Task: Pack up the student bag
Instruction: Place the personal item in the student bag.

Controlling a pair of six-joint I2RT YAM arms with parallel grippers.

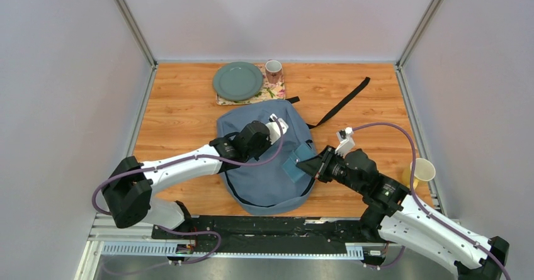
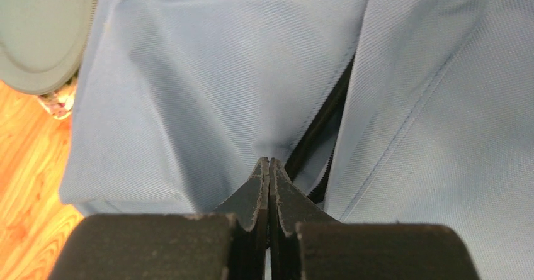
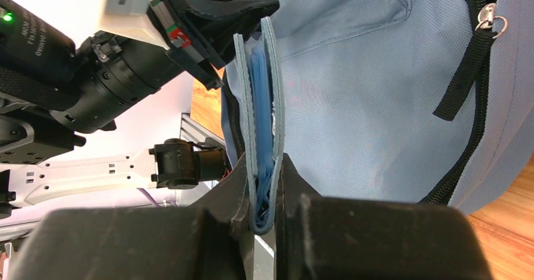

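Observation:
The student bag [image 1: 264, 182], a soft grey-blue backpack, lies flat mid-table with its zip parted [image 2: 324, 126]. My left gripper [image 1: 282, 140] is over its upper half, shut, the tips [image 2: 269, 162] just above a fold of bag fabric [image 2: 189, 72] beside the zip. From the right, my right gripper [image 1: 317, 165] is shut on a thin grey-blue booklet with blue pages [image 1: 298, 160]. The booklet [image 3: 261, 91] stands on edge between the right gripper's [image 3: 263, 167] fingers, above the bag. Its far end stops short of the left gripper's fingers [image 3: 220, 9].
A green plate [image 1: 237, 80] and a patterned mug [image 1: 273, 71] sit on a floral mat [image 1: 272, 94] behind the bag. A black strap [image 1: 343, 102] trails to the back right. A pale yellow cup [image 1: 423, 170] stands at the right edge. Grey walls enclose the table.

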